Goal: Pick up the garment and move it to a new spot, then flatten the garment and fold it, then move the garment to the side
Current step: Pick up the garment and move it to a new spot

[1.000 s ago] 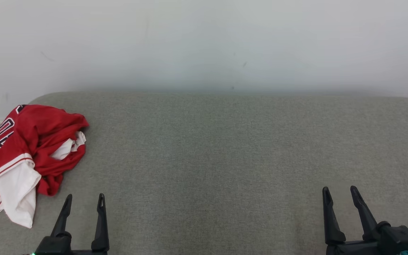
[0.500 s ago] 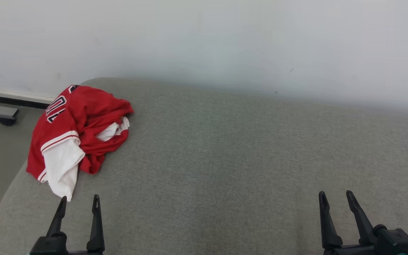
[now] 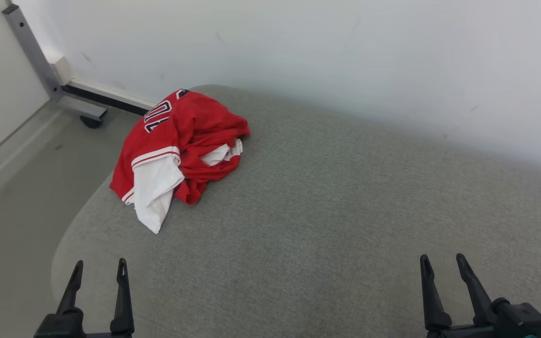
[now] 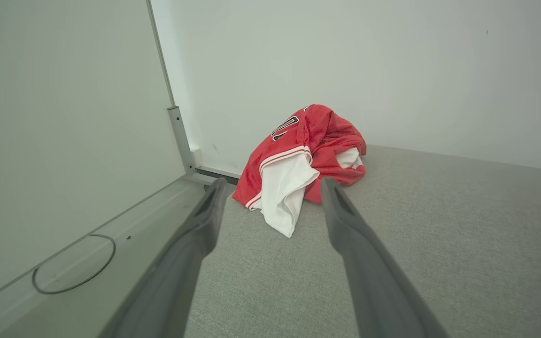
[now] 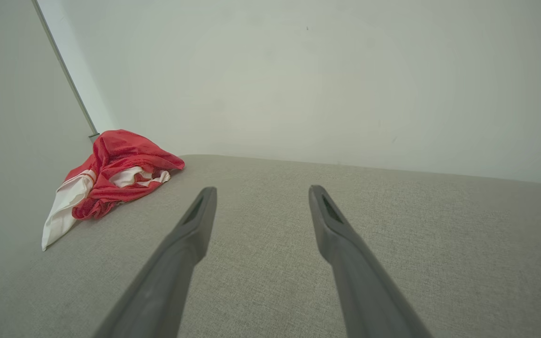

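Red/white garment (image 3: 181,141) lies crumpled at far-left corner of grey bench (image 3: 322,211), ahead & slightly right of left tool (image 3: 100,262), well apart from right tool (image 3: 441,257); both tools open, empty, so left arm's nearer.

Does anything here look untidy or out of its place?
Yes. The red and white garment lies crumpled in a heap at the far left corner of the grey cushion, with a white sleeve sticking out near the edge. Nothing looks spilled or damaged.
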You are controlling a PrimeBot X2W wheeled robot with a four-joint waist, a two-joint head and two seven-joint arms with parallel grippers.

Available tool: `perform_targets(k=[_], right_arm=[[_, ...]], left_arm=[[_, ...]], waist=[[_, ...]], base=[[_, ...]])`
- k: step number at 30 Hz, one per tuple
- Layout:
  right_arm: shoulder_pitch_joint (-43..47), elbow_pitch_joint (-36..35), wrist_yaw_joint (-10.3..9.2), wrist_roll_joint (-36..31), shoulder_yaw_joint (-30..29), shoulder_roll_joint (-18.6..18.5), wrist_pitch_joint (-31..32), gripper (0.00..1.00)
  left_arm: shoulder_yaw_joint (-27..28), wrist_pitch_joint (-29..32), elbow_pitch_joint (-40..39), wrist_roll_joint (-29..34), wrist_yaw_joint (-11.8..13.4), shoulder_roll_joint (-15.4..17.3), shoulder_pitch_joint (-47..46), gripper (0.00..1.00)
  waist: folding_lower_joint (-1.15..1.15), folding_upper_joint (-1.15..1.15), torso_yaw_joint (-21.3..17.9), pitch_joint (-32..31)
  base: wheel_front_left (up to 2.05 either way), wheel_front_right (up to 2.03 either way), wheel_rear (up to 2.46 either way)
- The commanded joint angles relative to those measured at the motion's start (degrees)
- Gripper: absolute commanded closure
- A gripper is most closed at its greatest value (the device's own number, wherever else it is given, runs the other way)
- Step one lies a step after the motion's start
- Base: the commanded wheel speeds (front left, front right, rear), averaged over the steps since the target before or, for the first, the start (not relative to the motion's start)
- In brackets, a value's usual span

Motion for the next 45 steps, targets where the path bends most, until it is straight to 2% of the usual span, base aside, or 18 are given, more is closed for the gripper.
perform_targets(k=[1,11,23,26,31,44,45], right_arm=[[-0.23,0.02,-0.12,0.10,0.11,-0.08,0.09,0.00],[-2.01,0.31,-0.12,-0.87,1.84,-0.10,0.74,0.00],[-1.73,0.43,-0.12,-1.36,1.02,-0.08,0.42,0.00],[-1.88,-0.16,-0.12,-1.88,0.62,-0.11,0.42,0.00],[-3.60,-2.11,-0.12,-3.40,-0.14,-0.09,1.23,0.00],[-8.68,-7.39,-0.12,-5.28,-2.61,-1.15,2.49,0.00],[-9.41,-7.79,-0.12,-5.10,-2.53,-1.20,2.15,0.00]], left_arm=[[0.19,-0.24,-0.24,-0.24,0.25,0.34,0.63,0.00],[1.53,-0.99,-1.25,-1.31,1.80,0.51,2.03,0.00],[2.74,-1.20,-0.40,-2.81,2.27,0.88,-0.26,0.00],[3.91,-0.76,-0.11,-4.29,1.97,1.39,-2.73,0.00],[6.25,1.01,0.19,-6.23,1.16,4.07,-9.33,0.00],[11.31,5.03,2.90,-11.46,-0.17,10.33,-28.23,0.00],[11.86,5.65,3.98,-11.89,-0.23,11.62,-30.58,0.00]], waist=[[0.00,0.00,4.02,0.60],[0.00,0.00,5.81,1.48],[0.00,0.00,5.01,1.88],[0.00,0.00,2.79,2.60],[0.00,0.00,-2.22,5.28],[0.00,0.00,-14.98,17.96],[0.00,0.00,-16.52,19.50]], base=[[0.00,0.00,0.00],[0.00,0.00,0.00],[0.00,0.00,0.00],[0.00,0.00,0.00],[0.00,0.00,0.00],[0.00,0.00,0.00],[0.00,0.00,0.00]])
